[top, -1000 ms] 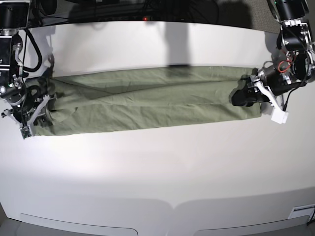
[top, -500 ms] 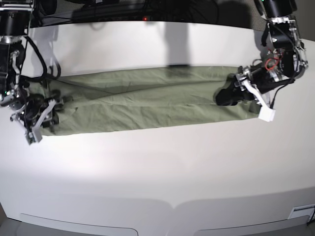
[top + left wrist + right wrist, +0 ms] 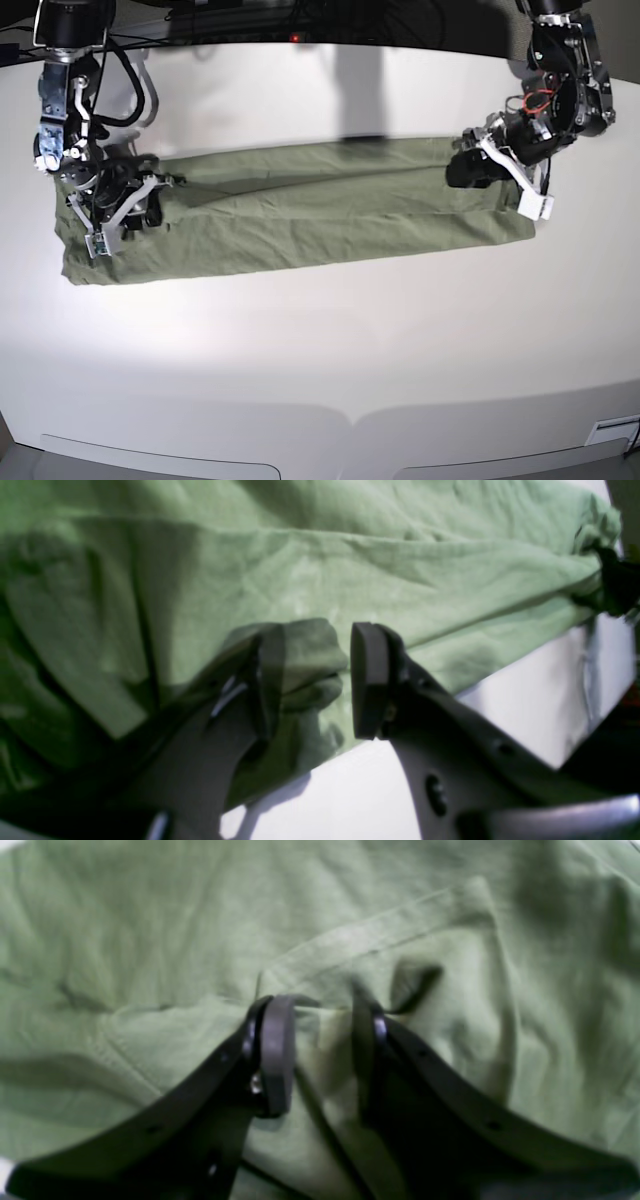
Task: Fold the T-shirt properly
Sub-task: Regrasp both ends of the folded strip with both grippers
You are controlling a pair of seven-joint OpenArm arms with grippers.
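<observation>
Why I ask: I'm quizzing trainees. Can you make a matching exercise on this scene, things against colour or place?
Things:
1. T-shirt
2. left hand
3. right hand
4. table

Colour or place:
a. white
b. gripping cloth at the base view's left
c. green
d. gripping cloth at the base view's right

Pairs: 1-c, 2-d, 3-b, 4-a

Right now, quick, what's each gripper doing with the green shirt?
Left gripper: shut on a bunched fold of the sage-green cotton T-shirt.
Right gripper: shut on a fold of the same shirt.
</observation>
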